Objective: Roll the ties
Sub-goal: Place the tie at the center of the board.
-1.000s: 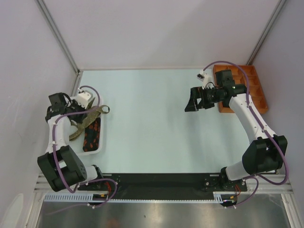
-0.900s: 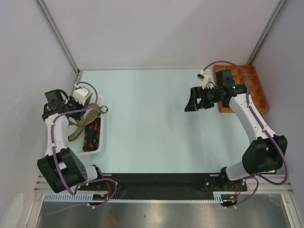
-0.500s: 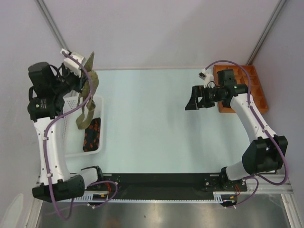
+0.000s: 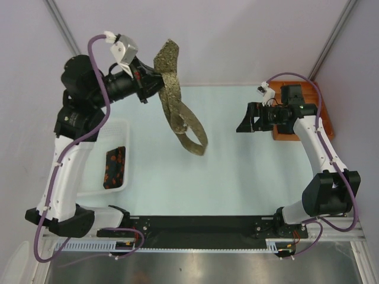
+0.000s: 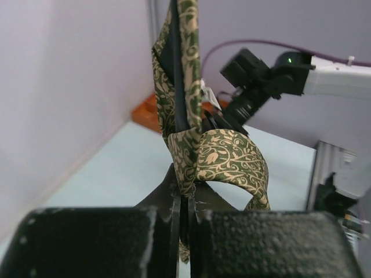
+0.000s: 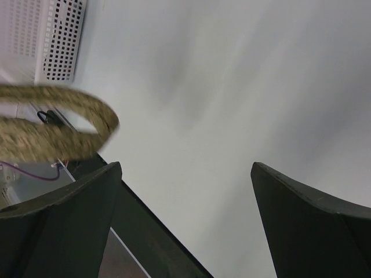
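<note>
Two ties: olive-tan tie (image 4: 177, 115) hangs looped in the air over the table's (image 4: 237, 177) far-left part, clamped in the left gripper (image 4: 151, 81). Dark red-patterned tie (image 4: 114, 168) lies in the white basket (image 4: 89, 188) at the left edge. Right gripper (image 4: 243, 118) near the far-right corner, fingers spread wide, empty.

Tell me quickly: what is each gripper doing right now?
Left gripper: closed on the olive patterned tie.
Right gripper: open, holding nothing.
</note>
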{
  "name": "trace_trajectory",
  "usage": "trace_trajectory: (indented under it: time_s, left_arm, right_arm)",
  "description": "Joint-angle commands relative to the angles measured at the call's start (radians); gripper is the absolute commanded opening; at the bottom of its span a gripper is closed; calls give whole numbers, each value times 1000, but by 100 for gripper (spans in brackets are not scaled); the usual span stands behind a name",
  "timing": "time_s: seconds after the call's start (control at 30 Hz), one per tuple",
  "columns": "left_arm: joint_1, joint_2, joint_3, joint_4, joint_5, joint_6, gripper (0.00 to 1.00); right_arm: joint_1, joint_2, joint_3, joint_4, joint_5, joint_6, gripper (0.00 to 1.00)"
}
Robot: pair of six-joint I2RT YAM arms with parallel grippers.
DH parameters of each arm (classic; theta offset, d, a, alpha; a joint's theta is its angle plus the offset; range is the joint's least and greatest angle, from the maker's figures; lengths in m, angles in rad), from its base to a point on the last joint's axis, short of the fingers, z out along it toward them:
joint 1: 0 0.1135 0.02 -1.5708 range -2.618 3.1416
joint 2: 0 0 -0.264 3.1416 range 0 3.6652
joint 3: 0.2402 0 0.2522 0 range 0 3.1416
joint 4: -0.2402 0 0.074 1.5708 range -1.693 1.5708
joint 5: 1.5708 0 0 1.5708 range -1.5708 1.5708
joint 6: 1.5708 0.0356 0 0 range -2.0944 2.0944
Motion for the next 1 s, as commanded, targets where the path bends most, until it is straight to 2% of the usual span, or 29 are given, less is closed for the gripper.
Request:
trace_trajectory:
  time_s: [0.0,0.07,0.17,0.27,0.33,0.47,0.5,0.53,0.6,0.63,0.67,0.8,0.97]
  left_arm:
    - [-19,-47,-217,205,51,-166,0]
    - [-19,-74,-321,212,-21,-114,0]
    - [-30,-53,-329,148,-98,0,0]
    - [-123,-33,-285,72,-229,145,0]
    - [-229,8,-243,43,-294,211,0]
    - [-422,102,-260,2,-369,262,0]
    - [-453,138,-275,3,-391,270,3]
    - [-479,163,-300,-3,-404,294,33]
    - [-530,206,-315,-41,-443,310,68]
    - [-527,226,-329,-50,-403,311,99]
    - [-510,218,-353,-57,-394,322,99]
    - [-414,93,-633,15,-313,417,100]
    - [-224,85,-775,-14,-175,544,96]
  right_arm:
    - [-21,-42,22,-7,-32,-24,100]
    - [-37,-47,16,-22,-23,-33,100]
    - [-55,-41,17,-25,-40,-41,100]
    - [-105,-13,35,-30,-83,-30,100]
    - [-135,2,49,-38,-124,-25,100]
    - [-208,36,34,-53,-166,-27,100]
    - [-239,39,31,-56,-172,-30,100]
    - [-253,42,22,-67,-179,-33,100]
    - [-290,59,19,-97,-160,-62,100]
    - [-302,67,17,-113,-149,-74,100]
    - [-314,73,19,-129,-140,-116,100]
    - [-351,90,9,-223,-71,-219,100]
    - [-264,80,-81,-196,-15,-245,100]
